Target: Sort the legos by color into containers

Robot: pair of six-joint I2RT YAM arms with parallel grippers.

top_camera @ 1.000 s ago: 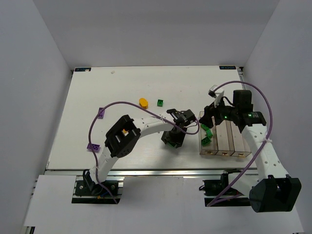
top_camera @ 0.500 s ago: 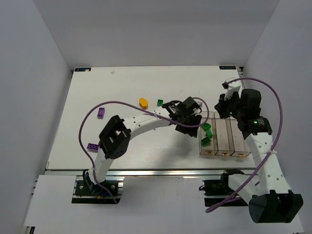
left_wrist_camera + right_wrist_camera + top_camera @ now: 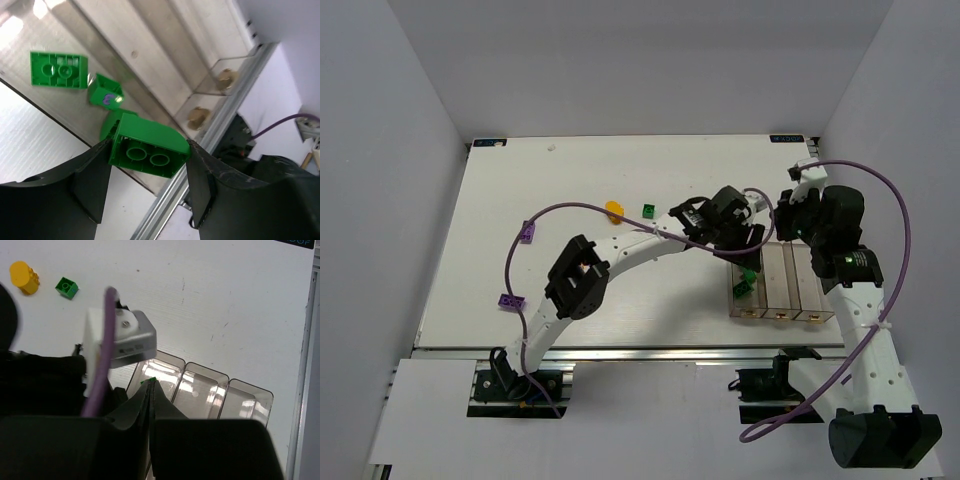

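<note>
My left gripper (image 3: 744, 240) hangs over the leftmost of the three clear containers (image 3: 795, 285), shut on a green lego (image 3: 149, 150) whose hollow underside faces the camera. Below it in that bin (image 3: 150, 60) lie three more green legos (image 3: 58, 70) (image 3: 106, 93). My right gripper (image 3: 786, 218) hovers just above the far end of the containers (image 3: 202, 390), shut with nothing between its fingers. On the table to the left lie a yellow rounded lego (image 3: 615, 208), a small green one (image 3: 648, 210) and two purple ones (image 3: 528, 233) (image 3: 510, 300).
The left arm's white wrist camera (image 3: 117, 340) and purple cable (image 3: 102, 355) sit close in front of my right gripper. The table's metal front rail (image 3: 200, 170) runs just past the containers' near ends.
The left arm has swung right with the green lego, from beside the containers to over the left bin. The right gripper has shut and drawn back toward the far right.
</note>
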